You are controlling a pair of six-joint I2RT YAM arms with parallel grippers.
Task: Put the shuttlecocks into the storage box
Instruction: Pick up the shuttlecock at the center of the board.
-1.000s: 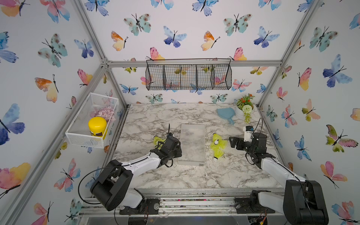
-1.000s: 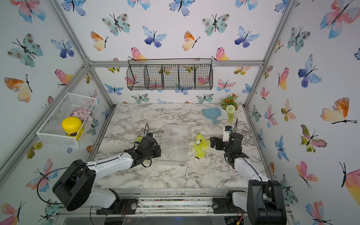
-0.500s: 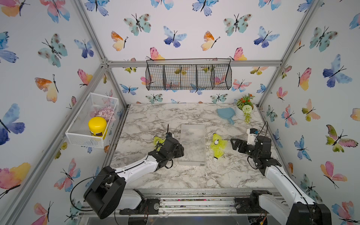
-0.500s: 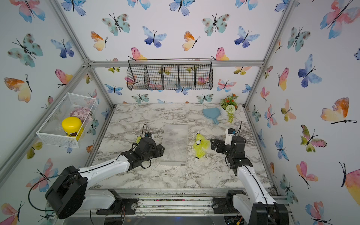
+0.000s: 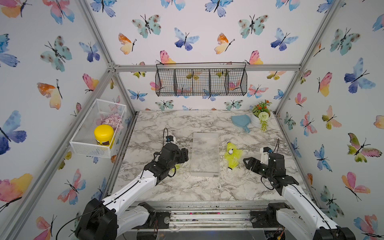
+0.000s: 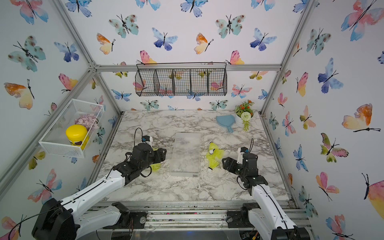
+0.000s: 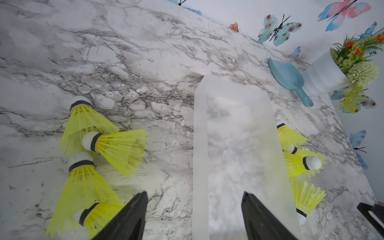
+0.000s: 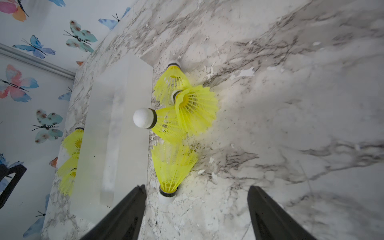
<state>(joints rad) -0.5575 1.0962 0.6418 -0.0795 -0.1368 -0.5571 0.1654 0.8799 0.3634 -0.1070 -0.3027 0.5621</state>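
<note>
Noting layout: the storage box [image 5: 204, 154] lies mid-way across the marble tabletop [image 5: 187, 191], long axis running from the robot's side toward the back wall. No shuttlecock is inside it. The shuttlecocks sit on the tabletop in two heaps, one along each long side of the box. The right-hand cluster [image 5: 232, 154] is just beside the box's right wall. The left-hand cluster [image 7: 89, 145] is on the other side, mostly hidden under the left arm in both top views.

Right gripper [image 5: 247, 163]: fingers spread, nothing between them, held low and pointed at the right-hand cluster.
- In the right wrist view, the near shuttlecock [image 8: 172, 166] lies white tip toward the gripper, skirt away.
- Its long axis runs roughly along the box wall and along the fingers' reach.
- The tip sits just ahead of the fingertips, close to the finger on the box side, so off the middle of the gap.
- Judgement: this arm is the better placed for a pick, but needs a small shift toward the box before closing. The banded tip should take a grip better than the soft mesh skirt.

Left gripper [image 7: 195, 207]: also spread and empty. Its gap points at the box's near wall. The left-hand cluster lies off to the outer side, with one shuttlecock partly behind the outer finger.
</note>
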